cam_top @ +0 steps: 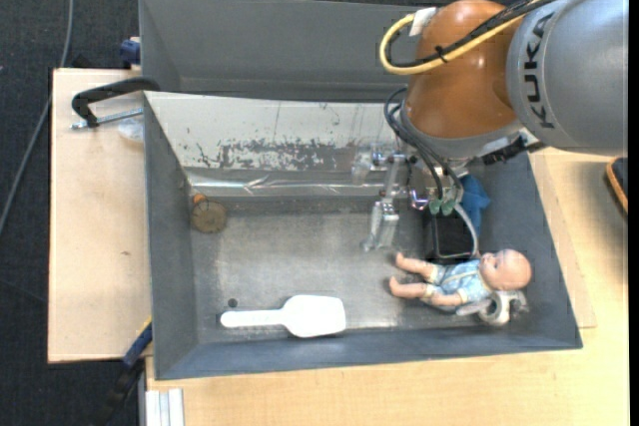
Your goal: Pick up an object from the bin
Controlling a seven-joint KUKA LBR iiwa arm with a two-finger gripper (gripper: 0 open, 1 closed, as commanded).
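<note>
So far, judging from the camera view, the picking is not yet done. The gripper (387, 222) hangs low inside the grey bin (165, 244), just up and left of the baby doll (461, 279), close to the doll's feet but apart from it. Under the gripper I see bare bin floor, and nothing is visible in its grasp. Whether it is spread or pressed together, I cannot tell, because the orange wrist cover (464, 65) and the cables hide much of it.

The doll lies on its back, in a light blue suit. Directly above the doll, between it and the wrist, is a flat black thing (451, 236), and above that a blue thing (477, 200), partly covered by the arm. Left of the doll and somewhat lower lies a white plastic scoop (290, 316). Well apart from the doll, far to its upper left, sits a small round brown piece (209, 213).

In my judgement the doll or the black thing is the nearest candidate. The grasp and the lift out of the bin are both left to do.
</note>
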